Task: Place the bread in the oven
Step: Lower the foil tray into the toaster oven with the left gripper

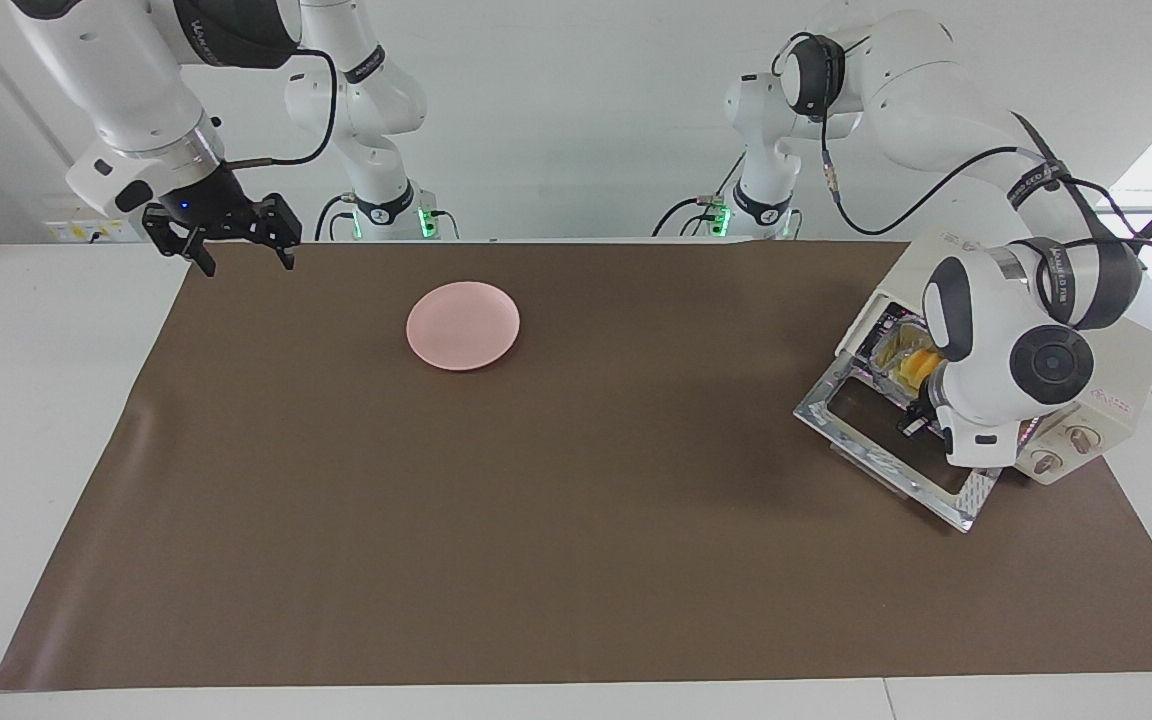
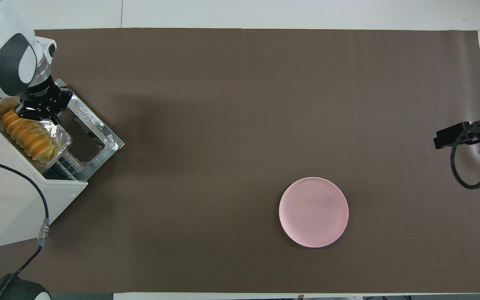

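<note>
Your left end effector [image 2: 36, 111] is at the mouth of the oven [image 1: 1116, 375], over the inner edge of the dropped door [image 2: 94, 141]. The bread [image 2: 26, 135] lies in the foil tray [image 2: 63, 139], and the tray sits on the wire rack [image 2: 67, 164] partly inside the cavity, with its outer edge sticking out past the opening.

From overhead the closed fingers seem to sit at the tray rim at the end farther from the robots, but I can't tell whether they pinch it or push it. In the facing view the wrist hides them.

My read of the step: you're on insertion, placement nearly done, bread in but not fully seated.

What the next move calls for:
- a short level push or slide along the rack, straight into the cavity
- keep low force, foil will crumple and the loaf could roll off
- then back out over the door without dragging the tray
- door is not yet shut, so lifting it likely follows

Your right end effector [image 1: 234, 240] waits raised at the right arm's end of the table [image 1: 556, 480], fingers spread, holding nothing. The pink plate [image 1: 463, 325] is bare, well apart from the oven
</note>
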